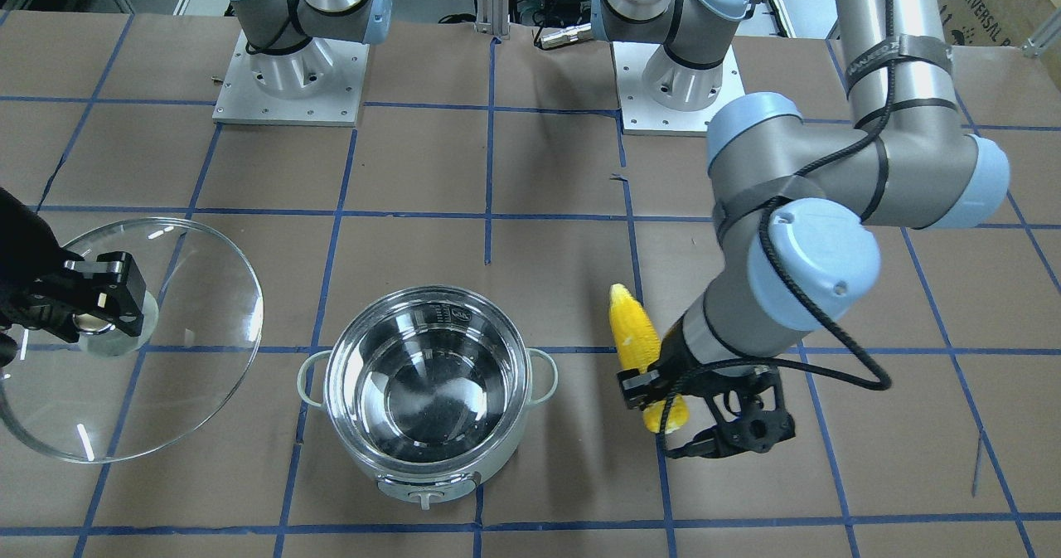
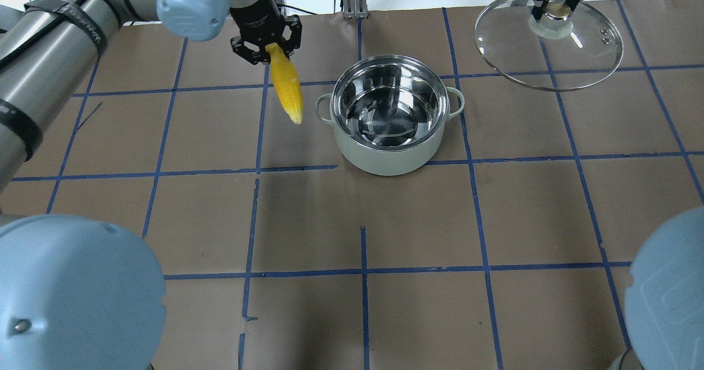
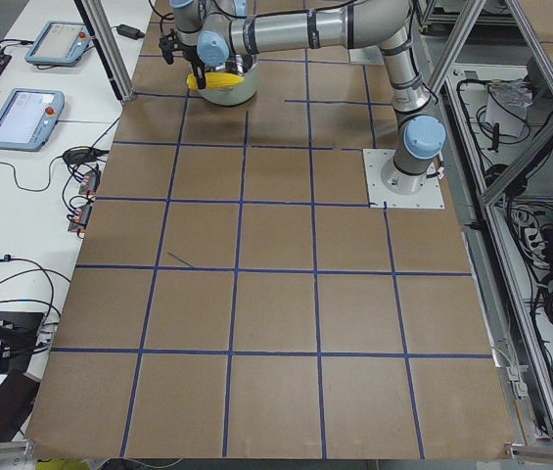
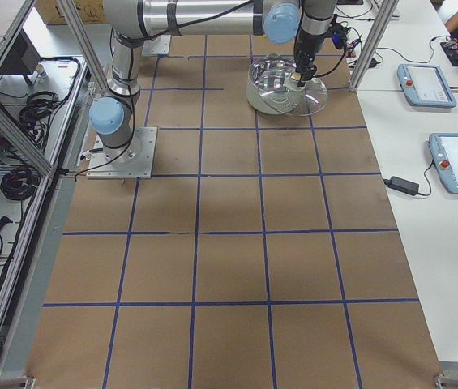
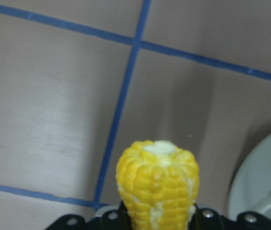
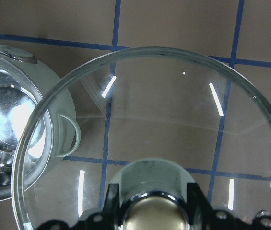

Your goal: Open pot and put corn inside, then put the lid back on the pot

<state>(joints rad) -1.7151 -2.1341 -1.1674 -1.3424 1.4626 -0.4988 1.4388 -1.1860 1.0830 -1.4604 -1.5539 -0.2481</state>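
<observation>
The pot [image 2: 385, 158] is sitting open and empty on the table [image 2: 418, 216]. Just beside its handle, my left gripper [image 2: 271, 51] is clamping the corn [image 2: 289, 89] by one end. My right gripper [image 2: 556, 11] is gripping the lid [image 2: 583, 56] by its knob, off to the pot's other side.

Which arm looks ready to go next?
Probably left: the left gripper holds the corn beside the open, empty pot, while the right gripper holds the lid off to the side.
</observation>
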